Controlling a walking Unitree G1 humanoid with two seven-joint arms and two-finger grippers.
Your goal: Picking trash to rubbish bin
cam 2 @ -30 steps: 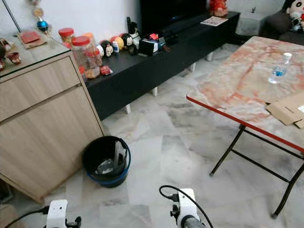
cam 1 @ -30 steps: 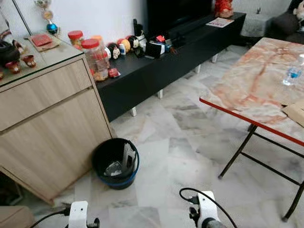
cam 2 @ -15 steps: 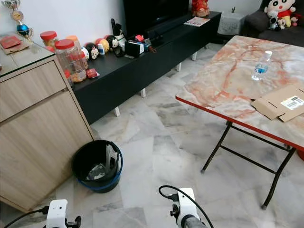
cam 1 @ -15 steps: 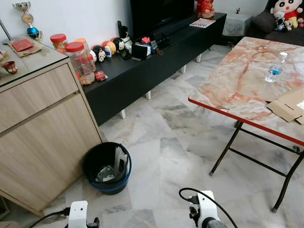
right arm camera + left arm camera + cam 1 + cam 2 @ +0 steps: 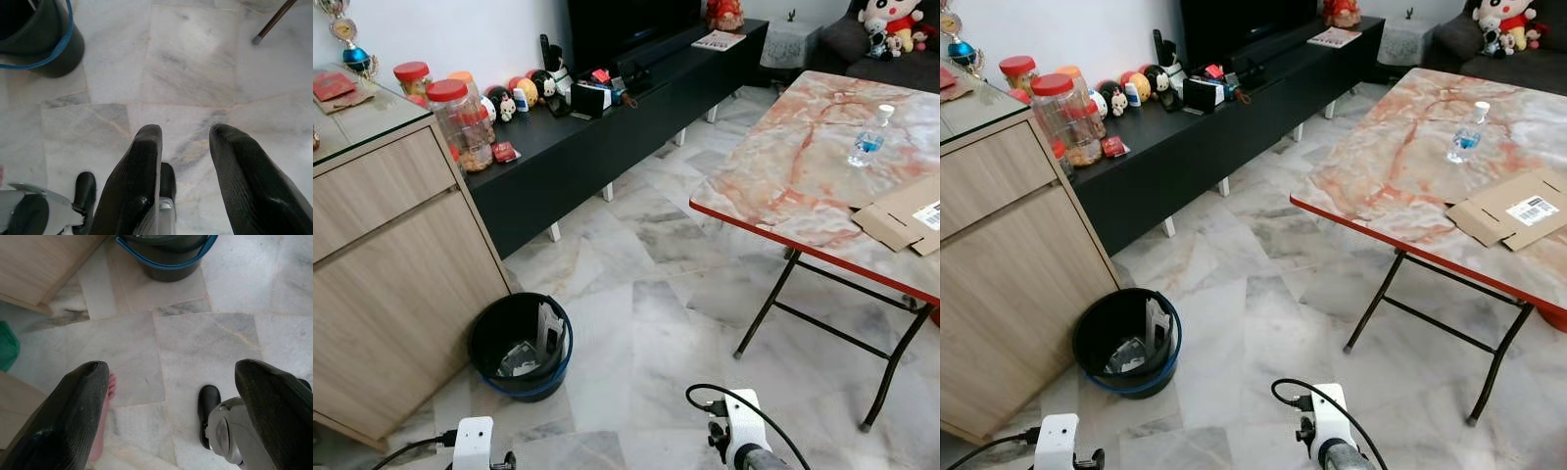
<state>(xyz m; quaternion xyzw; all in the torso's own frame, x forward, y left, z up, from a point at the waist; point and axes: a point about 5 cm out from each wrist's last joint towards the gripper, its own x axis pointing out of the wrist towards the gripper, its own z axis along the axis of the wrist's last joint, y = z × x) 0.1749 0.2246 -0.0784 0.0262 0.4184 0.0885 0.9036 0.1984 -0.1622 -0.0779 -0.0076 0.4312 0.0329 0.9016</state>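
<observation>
A black rubbish bin with a blue rim stands on the marble floor beside a wooden cabinet, and paper and plastic scraps lie inside it. A clear water bottle and flattened cardboard lie on the marble-top folding table to the right. Both arms hang low at the bottom of the eye views. My left gripper is open above the floor, with the bin just ahead of it. My right gripper is open and holds nothing, with the bin off to one side.
A long black TV console with jars and small figures runs along the wall. The table's thin black legs reach onto the floor. A person's bare foot and a green object lie near my left gripper.
The camera has swung, so the bin and cabinet sit further left in the picture and more of the table, with the cardboard, is in view. Both arms hang as before.
</observation>
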